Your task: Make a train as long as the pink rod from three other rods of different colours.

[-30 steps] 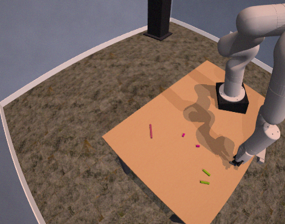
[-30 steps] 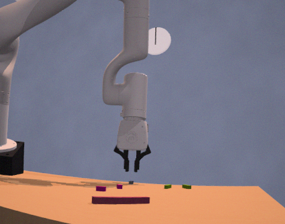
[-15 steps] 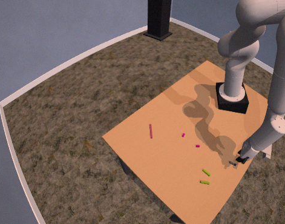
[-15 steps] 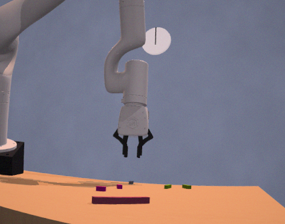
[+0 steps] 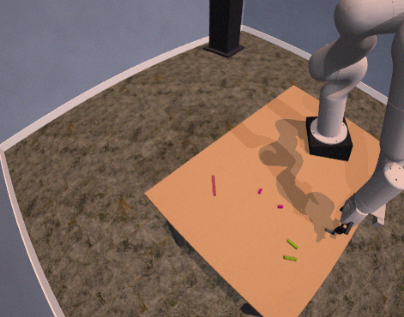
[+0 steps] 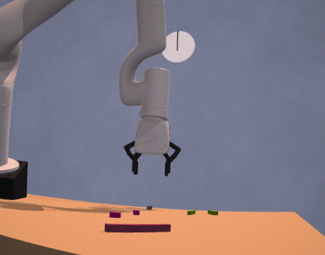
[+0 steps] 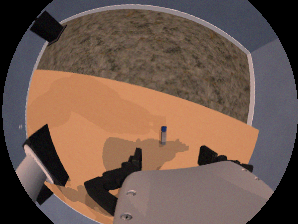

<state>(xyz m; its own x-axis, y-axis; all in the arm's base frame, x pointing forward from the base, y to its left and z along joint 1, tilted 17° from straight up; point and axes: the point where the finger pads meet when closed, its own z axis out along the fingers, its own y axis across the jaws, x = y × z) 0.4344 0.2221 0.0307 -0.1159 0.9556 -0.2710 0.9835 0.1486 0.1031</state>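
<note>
The long pink rod lies flat near the table's left side and shows in the exterior view at the front. Two short magenta rods lie apart in the middle. Two lime rods lie near the front right. A small grey rod lies by the right edge; a short blue rod lies against its far end. My gripper is open and empty, raised well above the table over the grey rod, and it also shows in the top view.
The arm's black base stands midway along the table's far edge. The table's right edge runs close beside the grey rod. A dark pillar stands on the floor far behind.
</note>
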